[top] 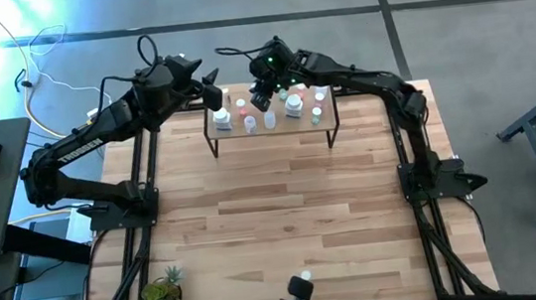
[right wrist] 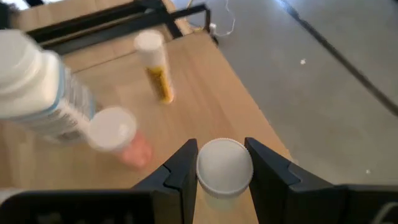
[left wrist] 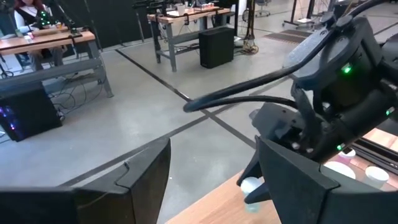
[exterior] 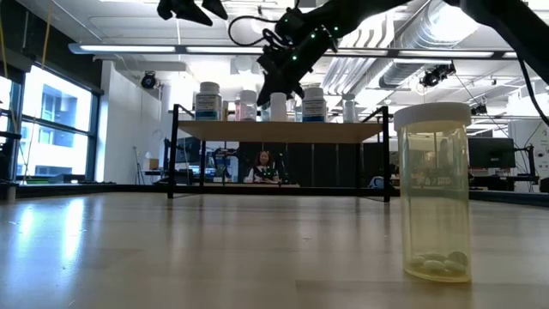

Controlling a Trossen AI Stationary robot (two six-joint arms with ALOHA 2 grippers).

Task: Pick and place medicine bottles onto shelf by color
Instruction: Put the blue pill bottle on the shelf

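light-wood shelf (top: 272, 130) on thin black legs, standing at the far edge of the plank table (top: 285, 218), carrying a cluster of medicine bottles (top: 293, 105) with white caps; a taller white one with a blue label (exterior: 208, 101) stands near its left end in the low view. right pincer (right wrist: 221, 163) above the shelf, its two dark fingers (right wrist: 181, 169) clamped on a white-capped bottle (right wrist: 224, 165), which hangs over the shelf board beside a yellow-tinted vial (right wrist: 155, 65) and a pink-tinted one (right wrist: 121, 137). left pincer (top: 209, 84) raised just off the shelf's left end, fingers apart, holding nothing. separate item: one clear yellowish vial with white cap (exterior: 432, 190), upright on the table near its front edge, well apart from the shelf, a few pills in its bottom. small green potted plant (top: 162, 294) at the front left corner.
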